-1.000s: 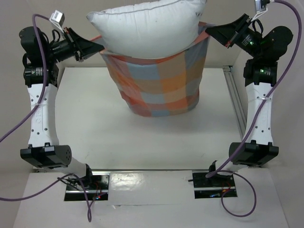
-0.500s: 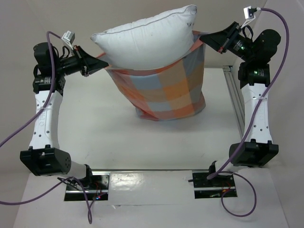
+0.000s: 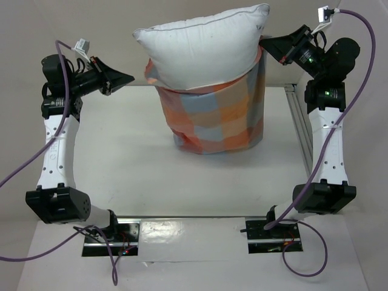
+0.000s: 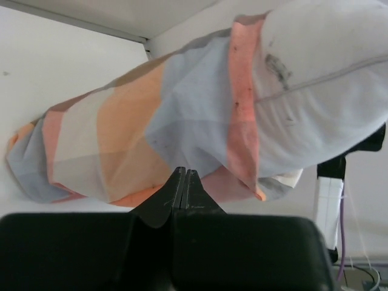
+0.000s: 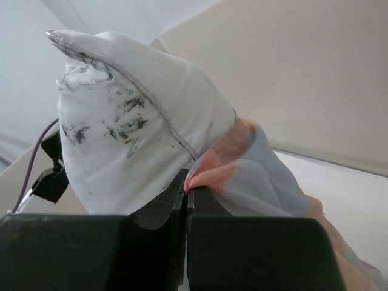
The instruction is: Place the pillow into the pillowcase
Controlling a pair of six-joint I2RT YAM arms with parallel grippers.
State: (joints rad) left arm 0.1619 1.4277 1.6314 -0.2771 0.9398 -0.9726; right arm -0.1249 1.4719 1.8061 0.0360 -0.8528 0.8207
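Note:
The white pillow (image 3: pixel 203 45) sticks out of the mouth of the checked pillowcase (image 3: pixel 215 115), whose bottom rests on the table (image 3: pixel 121 163). My right gripper (image 3: pixel 264 42) is shut on the pillowcase's orange rim at the upper right; the right wrist view shows the rim (image 5: pixel 209 176) pinched in my right gripper (image 5: pixel 186 182) beside the smudged pillow (image 5: pixel 127 133). My left gripper (image 3: pixel 129 77) is shut with nothing in it, a short gap left of the case's rim. In the left wrist view my left gripper (image 4: pixel 183 171) points at the pillowcase (image 4: pixel 121 139) and pillow (image 4: pixel 321 91).
A metal rail (image 3: pixel 298 121) runs along the table's right edge beside the right arm. Purple cables loop off both wrists. Both arm bases sit at the near edge.
The pillowcase rim has come out of my left gripper, which stays shut. The case and pillow have swung right, now hanging from the right gripper alone.

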